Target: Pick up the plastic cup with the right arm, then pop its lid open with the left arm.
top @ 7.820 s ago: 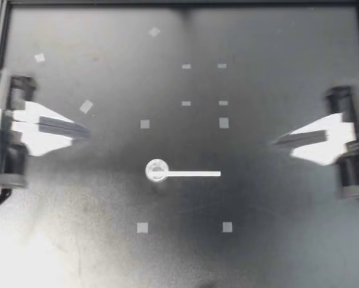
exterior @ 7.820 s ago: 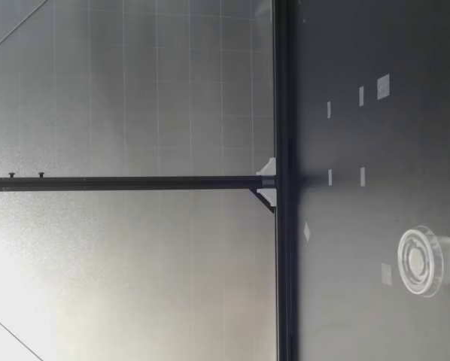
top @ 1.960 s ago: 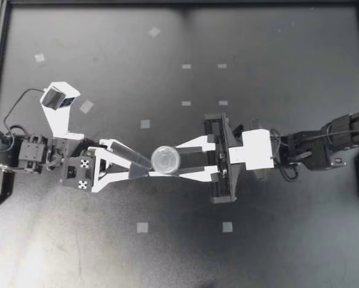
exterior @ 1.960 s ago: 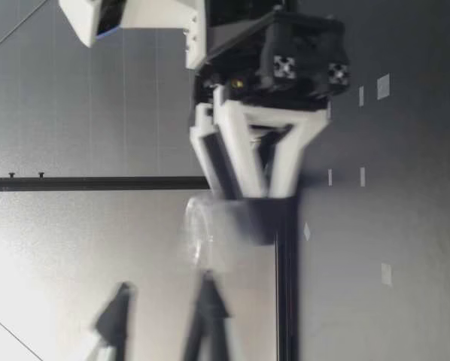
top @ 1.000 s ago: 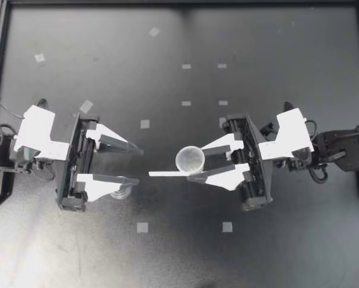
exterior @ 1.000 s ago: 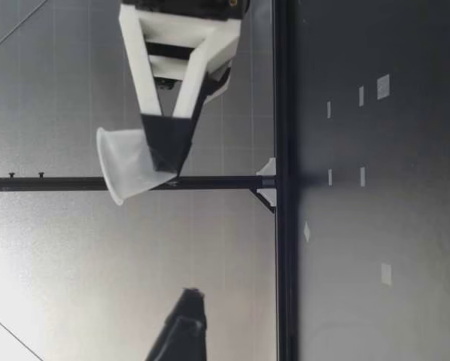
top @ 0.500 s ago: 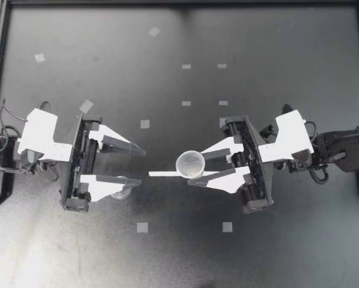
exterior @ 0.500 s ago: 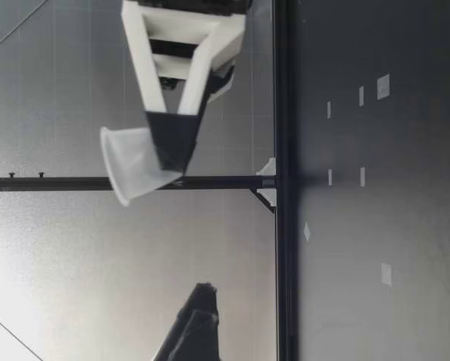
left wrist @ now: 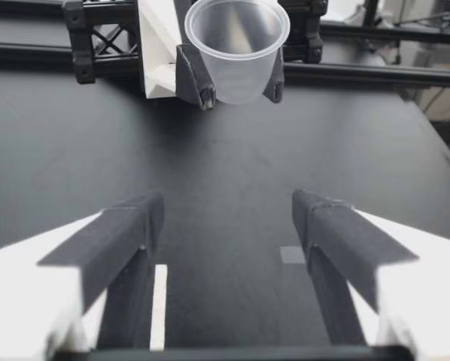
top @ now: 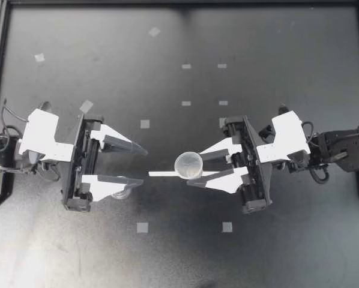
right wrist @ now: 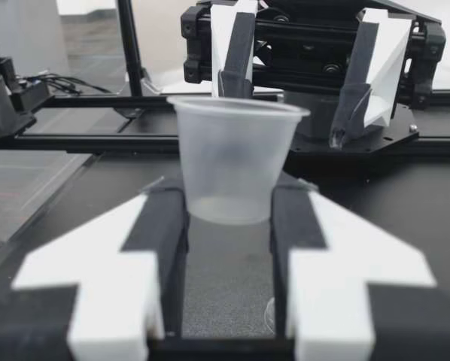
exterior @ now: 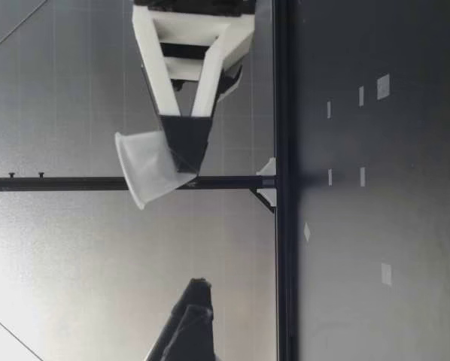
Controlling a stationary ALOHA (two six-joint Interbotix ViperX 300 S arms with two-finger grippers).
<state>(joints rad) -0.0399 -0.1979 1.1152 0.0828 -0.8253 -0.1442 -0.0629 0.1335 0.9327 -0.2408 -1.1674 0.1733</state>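
Since half a second ago, the cup [top: 188, 164] has sunk a little nearer the table [top: 275, 252] in the low view, while both arms have barely shifted. It is a clear plastic cup, mouth up and slightly tilted, and both wrist views show it empty. My right gripper [top: 194, 169] is clamped on its lower wall from two sides and holds it in the air above the middle of the white strip [top: 164, 174], which lies flat on the table.

My left gripper [top: 144, 165] hangs just off the free end of the white strip with its fingers spread wide and gripping nothing. A small clear thing [top: 122, 193] shows under one of its fingers, beside that same end of the white strip; I cannot tell what it is.

Open table lies on every side of the white strip, marked only by small tape squares [top: 142, 227], and the black rim [top: 179, 3] is well apart from it. The two grippers face each other across the strip's free end, both roughly level, with a clear gap between them.
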